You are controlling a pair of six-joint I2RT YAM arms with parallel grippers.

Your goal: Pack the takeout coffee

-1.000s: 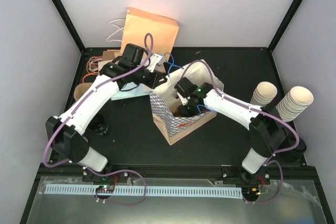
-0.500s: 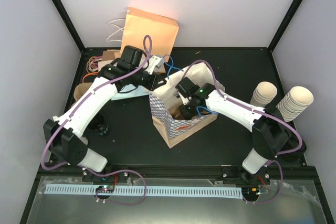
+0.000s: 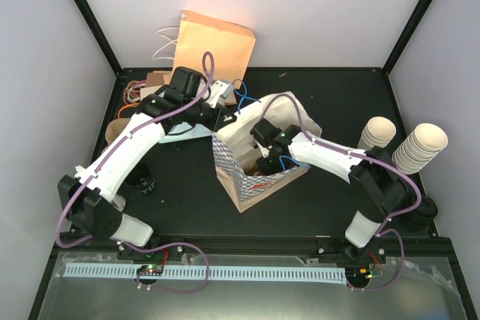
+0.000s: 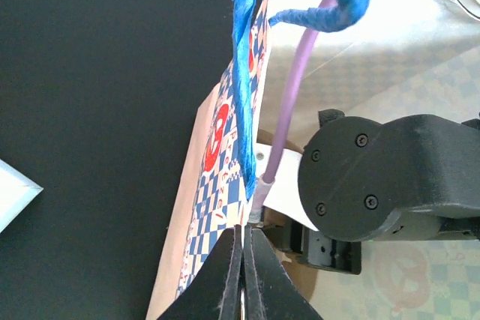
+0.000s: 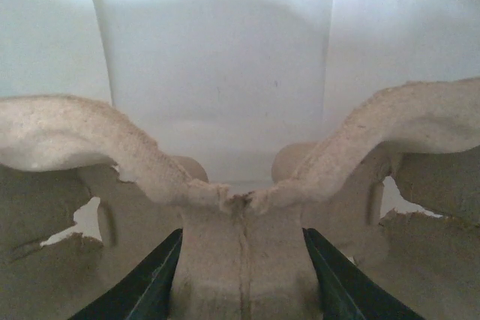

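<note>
A black table fills the enclosure. A tall tan paper bag leans against the far wall, left of centre. Near the middle stands an open blue-checked paper bag with a white lining and blue handles. Two tall stacks of nested cream paper cups stand at the right edge, well apart from it.

Inside the checked bag sits a grey-brown moulded pulp cup carrier. The right gripper reaches down into the bag, with its fingers clamped on either side of the carrier's central post. The left gripper is at the bag's far-left rim, and its fingers are pinched together on the paper edge, just beside a blue handle.

The cream-white paper coffee cup cannot be made out. The right arm and the bag's walls hide what lies in the carrier.
</note>
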